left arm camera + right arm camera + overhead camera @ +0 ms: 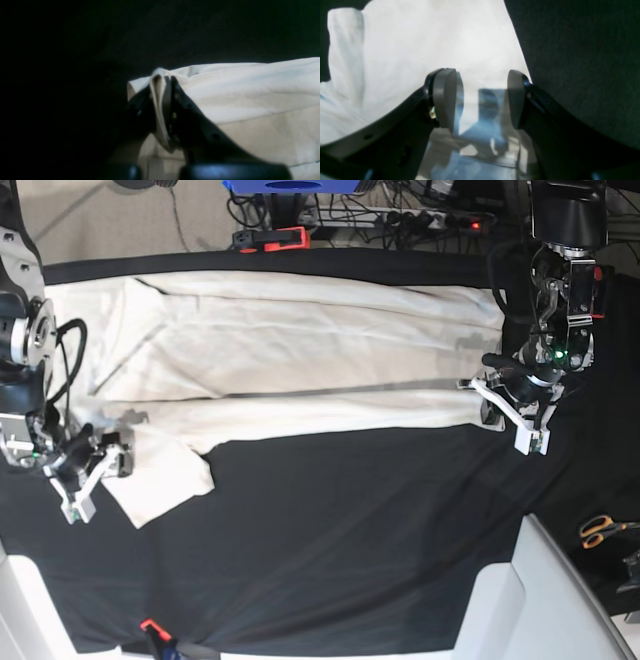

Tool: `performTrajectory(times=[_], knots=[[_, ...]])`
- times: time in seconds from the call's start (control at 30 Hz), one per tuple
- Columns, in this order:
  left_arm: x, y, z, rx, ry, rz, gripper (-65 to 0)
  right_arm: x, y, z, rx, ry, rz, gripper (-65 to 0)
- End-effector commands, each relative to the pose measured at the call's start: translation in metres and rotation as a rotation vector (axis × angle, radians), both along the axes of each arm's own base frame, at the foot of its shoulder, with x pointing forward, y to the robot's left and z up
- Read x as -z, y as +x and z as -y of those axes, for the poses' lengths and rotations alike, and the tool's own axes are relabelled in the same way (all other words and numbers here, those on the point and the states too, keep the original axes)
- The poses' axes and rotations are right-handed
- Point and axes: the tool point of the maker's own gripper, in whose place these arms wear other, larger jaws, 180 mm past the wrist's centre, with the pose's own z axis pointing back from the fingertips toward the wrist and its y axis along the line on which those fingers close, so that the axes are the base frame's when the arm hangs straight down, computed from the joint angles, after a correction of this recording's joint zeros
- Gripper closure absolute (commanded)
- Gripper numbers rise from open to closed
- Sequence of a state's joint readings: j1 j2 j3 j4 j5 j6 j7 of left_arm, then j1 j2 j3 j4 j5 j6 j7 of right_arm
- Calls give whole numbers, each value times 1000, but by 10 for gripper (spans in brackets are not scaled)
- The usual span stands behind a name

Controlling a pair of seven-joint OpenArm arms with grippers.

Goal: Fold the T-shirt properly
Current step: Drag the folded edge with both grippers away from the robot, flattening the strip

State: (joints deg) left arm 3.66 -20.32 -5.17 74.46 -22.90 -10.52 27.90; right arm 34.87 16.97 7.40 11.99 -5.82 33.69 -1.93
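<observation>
The T-shirt (pixel 300 340) lies spread across the far half of the bench, on the black cloth (pixel 350 530) that covers it, its near long edge folded over toward the middle. One sleeve (pixel 160 475) sticks out from the shirt's near edge onto the cloth.

The left gripper (pixel 500 408) sits at the shirt's near corner below the green-lit wrist — its jaws are pressed together on a pinched ridge of the cream fabric (pixel 160 100), which bunches up between the fingers (pixel 180 105).

The right gripper (pixel 482 100) is at the opposite end, beside the sleeve, with its grey pads (pixel 445 97) standing apart and nothing between them; shirt fabric lies under and beyond them.

Off the black cloth, past the left gripper, yellow-handled scissors (pixel 603 529) lie on a dark surface. A red-and-black clamp (pixel 268 238) sits beyond the shirt's far edge.
</observation>
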Motion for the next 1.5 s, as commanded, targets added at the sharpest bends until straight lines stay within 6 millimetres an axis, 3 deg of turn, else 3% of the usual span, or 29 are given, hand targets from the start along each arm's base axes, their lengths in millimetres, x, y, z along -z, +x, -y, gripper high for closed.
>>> performTrajectory(times=[0.0, 0.1, 0.23, 0.27, 0.43, 0.7, 0.93, 1.2, 1.33, 1.47], knots=[[-14, 12, -6, -4, 11, 50, 0, -20, 20, 7, 4, -4, 60, -308], [-14, 12, -6, -4, 11, 50, 0, -13, 15, 6, -45, -59, 32, -306], [-14, 12, -6, -4, 11, 49, 0, -5, 13, 19, -22, -167, 18, -294], [-14, 11, -6, -4, 12, 47, 0, -5, 13, 19, -21, -168, 18, -266], [-14, 11, -6, -4, 12, 46, 0, -6, 12, 21, -23, -179, -4, 0], [-15, 13, -6, -4, 12, 50, 0, -16, 22, 22, -30, -194, -1, -2], [-20, 17, -6, -3, 12, 63, 0, -37, 32, 21, -74, -264, 35, -2], [-30, 28, -6, -1, 14, 92, 0, -87, 36, 18, -132, -424, 80, 0], [-46, 35, -2, 15, 19, 135, 0, -105, 28, 17, -142, -488, 74, 0], [-48, 35, -2, 23, 28, 100, 0, -127, 26, 15, -145, -538, 96, 0]])
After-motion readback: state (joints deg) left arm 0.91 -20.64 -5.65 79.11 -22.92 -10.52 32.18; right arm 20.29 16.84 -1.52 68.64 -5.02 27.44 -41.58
